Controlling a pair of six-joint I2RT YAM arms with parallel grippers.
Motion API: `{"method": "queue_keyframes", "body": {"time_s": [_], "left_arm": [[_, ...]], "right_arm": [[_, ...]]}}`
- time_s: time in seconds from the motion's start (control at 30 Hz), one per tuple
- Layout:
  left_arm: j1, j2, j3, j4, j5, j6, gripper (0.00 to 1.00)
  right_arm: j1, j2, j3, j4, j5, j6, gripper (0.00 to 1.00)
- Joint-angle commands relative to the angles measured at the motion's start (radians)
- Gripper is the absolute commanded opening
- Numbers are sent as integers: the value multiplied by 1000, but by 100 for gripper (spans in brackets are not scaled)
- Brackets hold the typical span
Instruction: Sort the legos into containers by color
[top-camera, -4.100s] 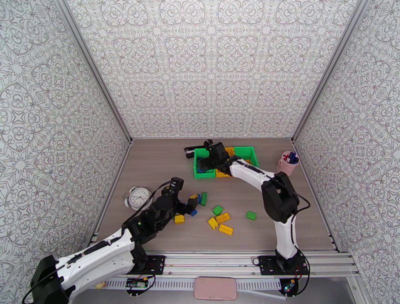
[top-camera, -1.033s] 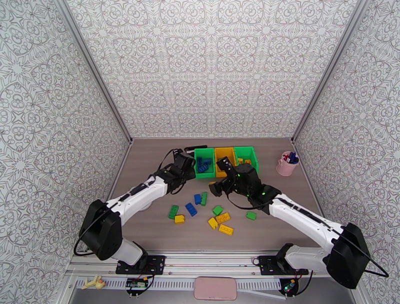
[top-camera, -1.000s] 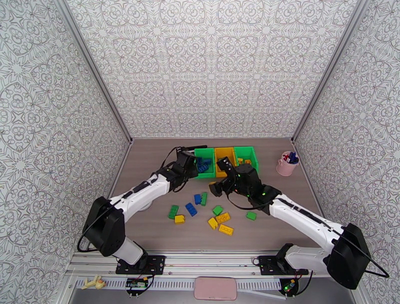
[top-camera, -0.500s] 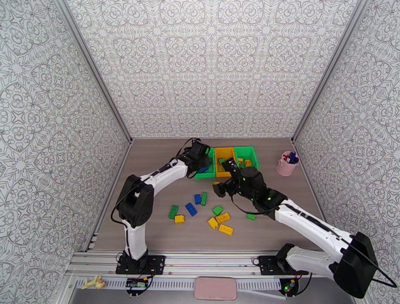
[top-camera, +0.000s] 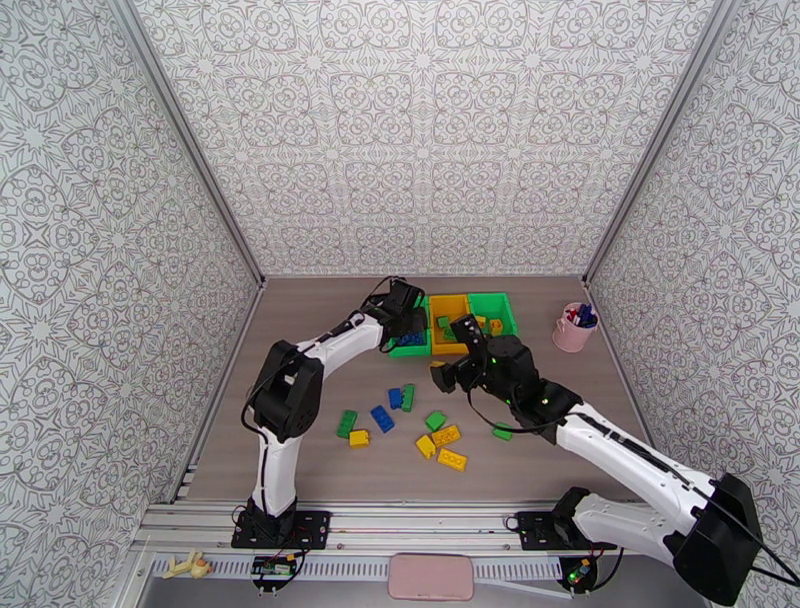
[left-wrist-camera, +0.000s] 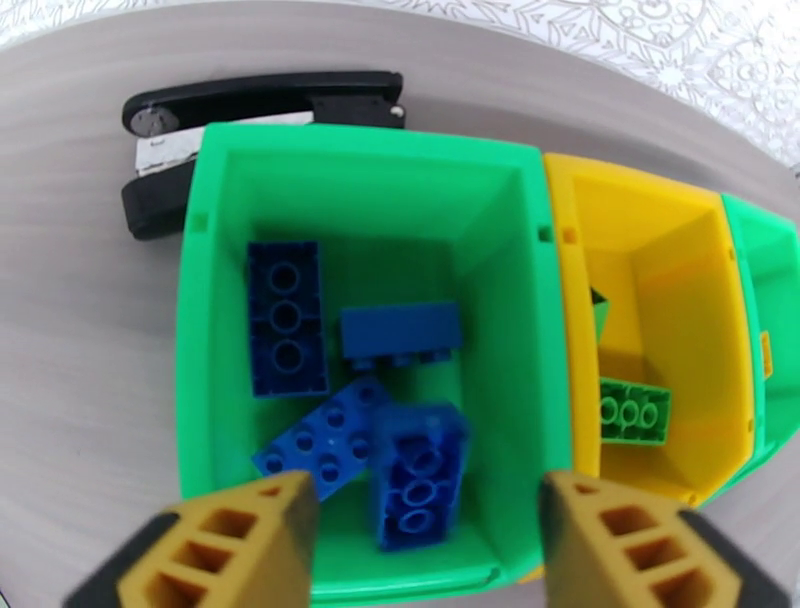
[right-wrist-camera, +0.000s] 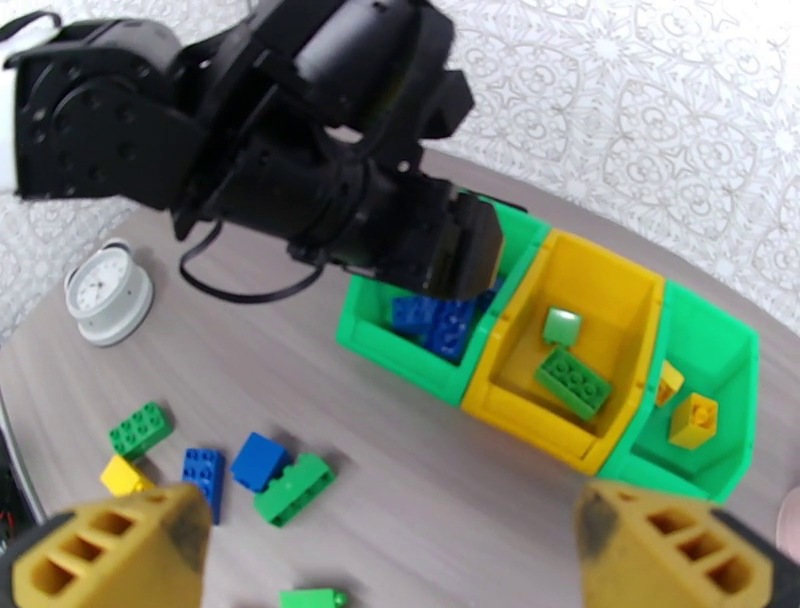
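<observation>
Three containers stand in a row: a left green bin (top-camera: 412, 350), a yellow bin (top-camera: 448, 306) and a right green bin (top-camera: 495, 303). My left gripper (left-wrist-camera: 425, 545) hangs open just above the left green bin (left-wrist-camera: 200, 300), where several blue legos (left-wrist-camera: 420, 475) lie. Green legos (left-wrist-camera: 633, 410) lie in the yellow bin (right-wrist-camera: 600, 290); yellow legos (right-wrist-camera: 693, 420) lie in the right green bin (right-wrist-camera: 720, 360). My right gripper (right-wrist-camera: 395, 560) is open and holds nothing, in front of the bins over the table. Loose blue (top-camera: 382, 418), green (top-camera: 436, 421) and yellow legos (top-camera: 452, 459) are scattered on the table.
A black stapler (left-wrist-camera: 260, 110) lies behind the left green bin. A white clock (right-wrist-camera: 108, 292) sits at the left, a pink cup with pens (top-camera: 575, 328) at the right. Patterned walls close three sides of the table.
My left arm has reached over the left green bin and its gripper has opened; a blue lego now lies in the bin under it. The right arm drifted slightly right.
</observation>
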Motion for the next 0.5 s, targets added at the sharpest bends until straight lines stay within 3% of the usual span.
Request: {"method": "queue_keyframes", "body": {"time_s": [0.0,0.2,0.3,0.47], "left_arm": [[3,-127,-77,45,13,17,71],[-18,-318,-297,198,46,70,99],[-45,-408,-409,275,55,129,100],[-125,-544,-580,403,106,358,100]], "right_arm": [[-12,-23,-18,-18,71,85,100],[-30,-45,-72,-82,207,269,100],[-49,-69,-111,-149,251,372,100],[-75,-127,-187,-256,282,499,100]]}}
